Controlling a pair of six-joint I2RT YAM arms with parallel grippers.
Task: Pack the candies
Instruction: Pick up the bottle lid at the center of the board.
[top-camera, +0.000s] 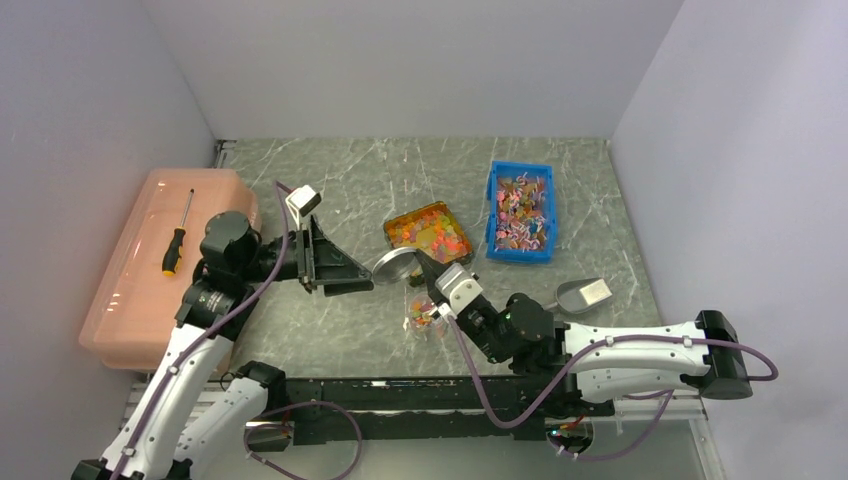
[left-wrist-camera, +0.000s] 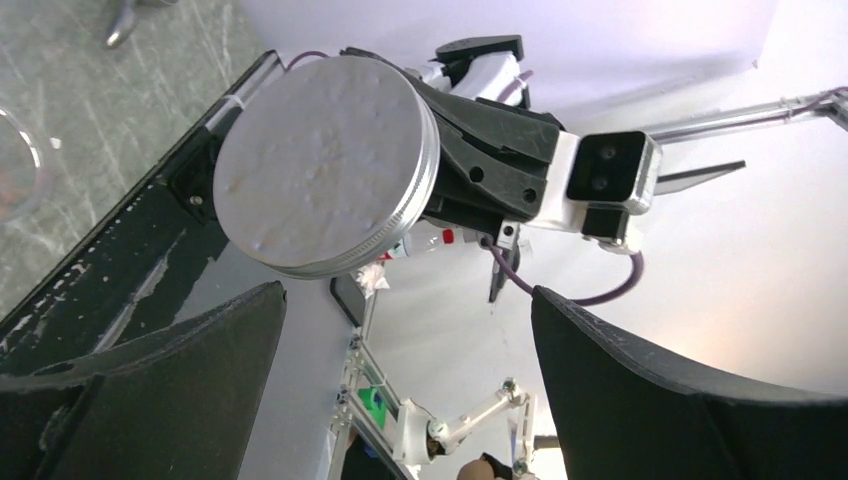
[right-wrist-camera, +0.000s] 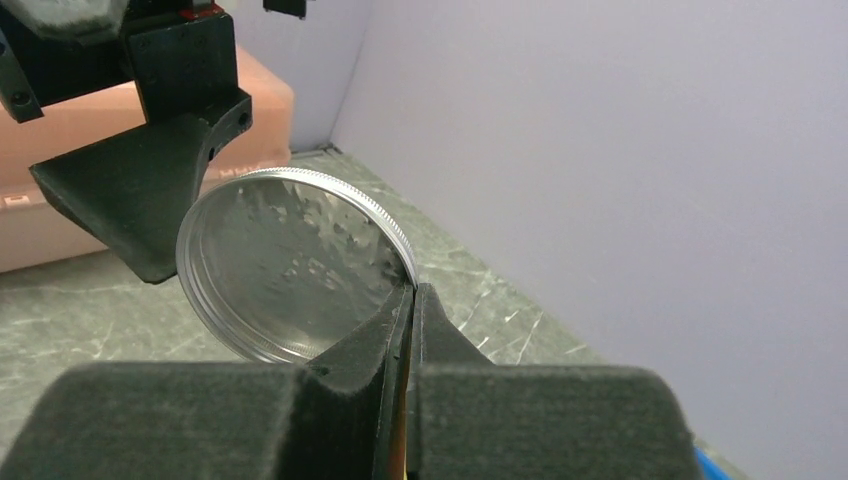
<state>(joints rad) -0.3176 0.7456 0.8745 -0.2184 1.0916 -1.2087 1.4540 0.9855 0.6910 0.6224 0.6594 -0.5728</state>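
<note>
White-shelled left arm and right arm, black joints, purple cables, black wedge-shaped fingers, white wrist camera.

Marbled table, blue bin, scoop

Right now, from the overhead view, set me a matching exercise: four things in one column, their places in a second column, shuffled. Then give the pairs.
1. screwdriver
2. metal lid
3. metal scoop
4. blue bin

A. clamped by its rim in the right jaws
B. lying on the table just ahead of the right arm
C. on top of the pink box
D. far side, holding mixed colourful pieces

Pairs: 1-C, 2-A, 3-B, 4-D
</note>
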